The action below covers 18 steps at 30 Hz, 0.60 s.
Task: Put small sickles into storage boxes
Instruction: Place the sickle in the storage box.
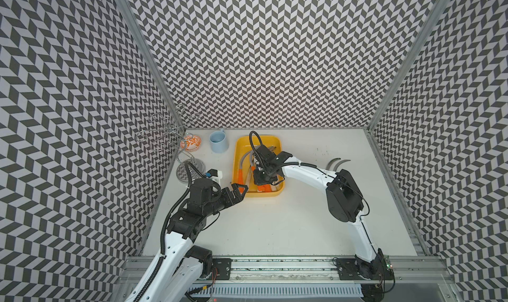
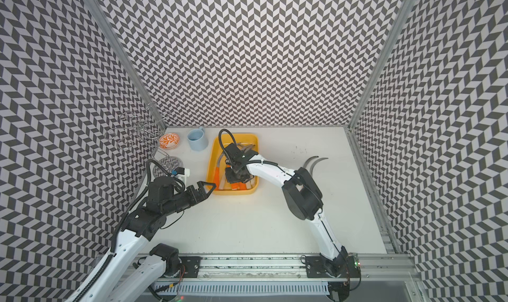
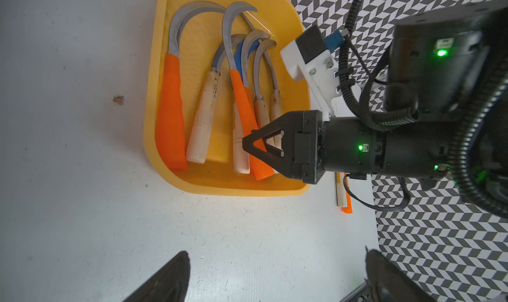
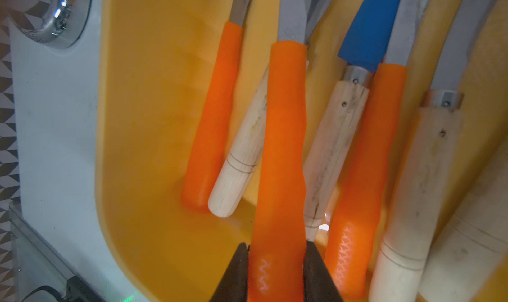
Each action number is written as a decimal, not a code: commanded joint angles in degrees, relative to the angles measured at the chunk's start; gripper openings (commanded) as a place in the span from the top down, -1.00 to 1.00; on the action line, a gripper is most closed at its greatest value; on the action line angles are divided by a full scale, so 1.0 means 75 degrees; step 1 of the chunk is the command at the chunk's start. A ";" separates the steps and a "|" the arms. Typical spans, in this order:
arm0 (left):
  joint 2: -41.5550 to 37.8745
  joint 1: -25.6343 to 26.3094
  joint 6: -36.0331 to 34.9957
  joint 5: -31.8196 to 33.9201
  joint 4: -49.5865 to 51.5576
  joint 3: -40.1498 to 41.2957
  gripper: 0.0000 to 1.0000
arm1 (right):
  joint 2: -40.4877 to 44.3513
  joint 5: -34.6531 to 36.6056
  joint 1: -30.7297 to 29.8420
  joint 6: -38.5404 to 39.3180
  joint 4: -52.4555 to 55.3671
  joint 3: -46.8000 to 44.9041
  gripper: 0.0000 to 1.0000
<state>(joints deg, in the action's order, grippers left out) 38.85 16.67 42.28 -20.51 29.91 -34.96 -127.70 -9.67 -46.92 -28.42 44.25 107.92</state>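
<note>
Nearest the robot, the left gripper (image 1: 239, 189) hovered with its jaws wide apart at the near corner of the yellow tray (image 1: 264, 194), high enough that a small move would not have knocked it. Over the tray, the right gripper (image 4: 277, 248) had its jaws clamped on the lower half of the grip of an orange-handled sickle (image 4: 286, 138), which lay above several sickles (image 3: 171, 108) already packed side by side. Held so far from its blade, it could have pivoted, or on release settled crookedly across the pile and hooked another curved blade. Off to the right, two more sickles (image 1: 337, 163) lay on the table, partly hidden by the right arm. Farthest back stood a light-blue mug (image 1: 218, 141).
</note>
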 commanded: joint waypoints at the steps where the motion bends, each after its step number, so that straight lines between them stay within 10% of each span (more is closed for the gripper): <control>1: -0.0183 -0.0060 0.0128 -0.0077 0.0203 0.0118 -1.00 | -0.0178 -0.0179 -0.0038 -0.0165 -0.0566 0.0287 0.91; 18: -0.0294 -0.0054 0.0291 -0.0580 0.0035 0.0094 -1.00 | 0.0198 0.0173 -0.0026 0.0216 -0.0107 0.0366 -0.58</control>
<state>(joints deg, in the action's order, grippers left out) 36.75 16.67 43.64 -23.53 31.57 -33.93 -129.67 -10.35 -46.92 -28.05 42.57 109.47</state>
